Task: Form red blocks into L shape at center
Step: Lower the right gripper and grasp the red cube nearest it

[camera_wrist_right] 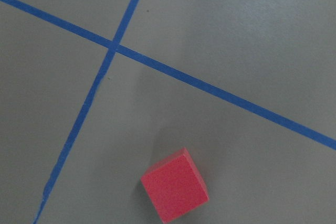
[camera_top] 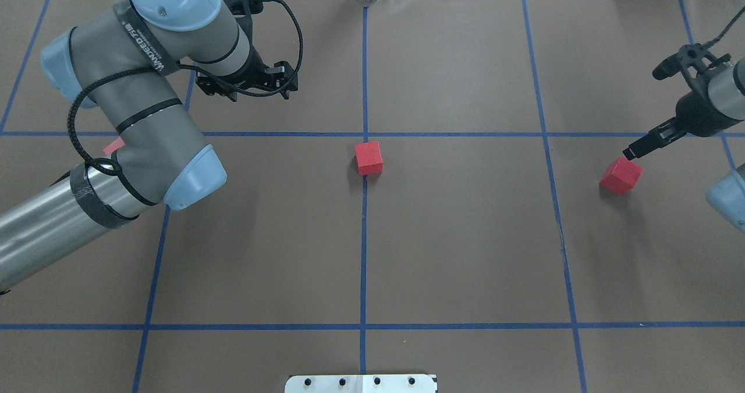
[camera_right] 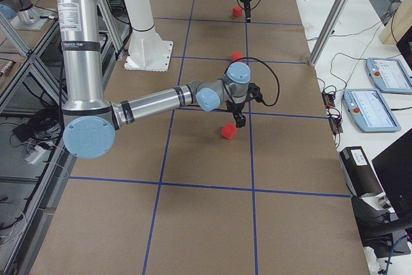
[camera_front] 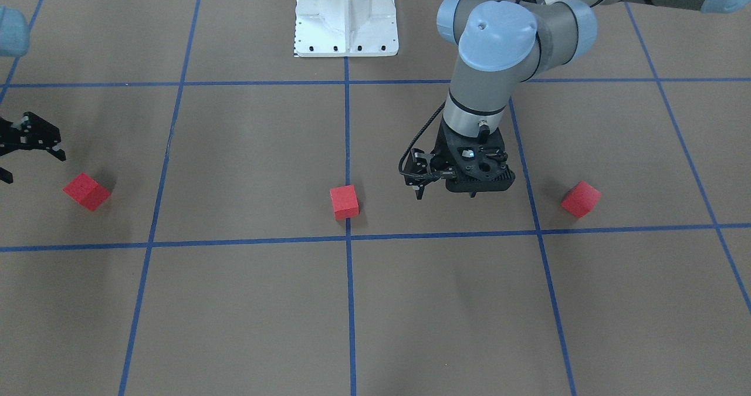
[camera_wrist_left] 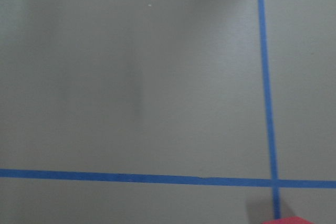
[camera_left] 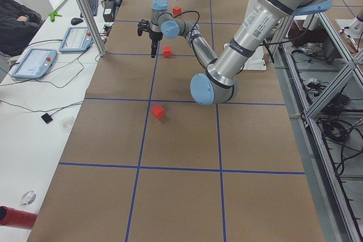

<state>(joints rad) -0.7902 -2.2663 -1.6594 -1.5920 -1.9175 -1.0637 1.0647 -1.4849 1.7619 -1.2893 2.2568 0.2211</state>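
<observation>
My right gripper (camera_top: 634, 148) hangs with its jaws apart, close above the right-hand red block (camera_top: 621, 175) and not touching it. My left gripper (camera_left: 152, 54) points down at the desk (camera_top: 465, 253), between the middle red block (camera_top: 369, 158) and the left-hand red block (camera_front: 581, 199) (my own arm nearly hides that one from overhead). The middle block sits on a blue tape line (camera_top: 364, 253) near the centre crossing. My left jaws are apart.

Plain red blocks (camera_front: 344, 202), brown table (camera_front: 246, 161), blue grid lines (camera_front: 347, 126), grey-and-blue arms (camera_front: 499, 61)
</observation>
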